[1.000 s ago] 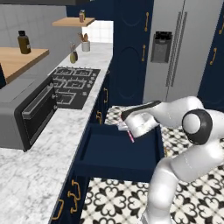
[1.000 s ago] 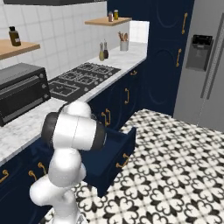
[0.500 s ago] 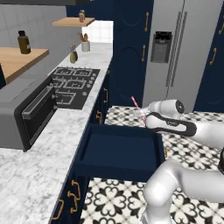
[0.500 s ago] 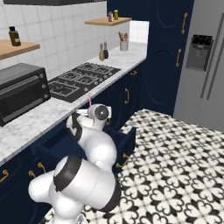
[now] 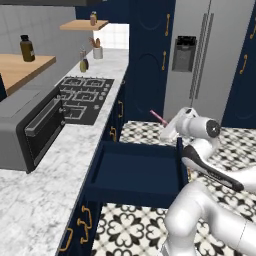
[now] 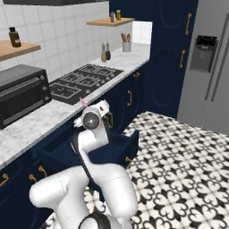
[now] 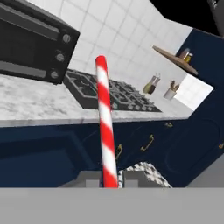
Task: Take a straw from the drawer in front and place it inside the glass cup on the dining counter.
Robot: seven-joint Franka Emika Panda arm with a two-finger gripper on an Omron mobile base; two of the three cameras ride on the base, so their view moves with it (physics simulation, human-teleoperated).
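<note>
Straw (image 7: 105, 127) stands pinched between my gripper's (image 7: 109, 177) closed jaws at the frame's centre, red-and-white striped, raised above the open drawer (image 5: 135, 172) at centre frame.

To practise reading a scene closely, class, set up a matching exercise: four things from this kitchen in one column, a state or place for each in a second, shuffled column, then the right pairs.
Column one:
1. straw
2. drawer
3. toaster oven
4. brown bottle

Column two:
A. pulled out from the cabinets
B. stands on a wooden shelf
C. clamped in the gripper, red and white stripes
D. sits on the marbled worktop beside the hob

Pairs: 1-C, 2-A, 3-D, 4-B
</note>
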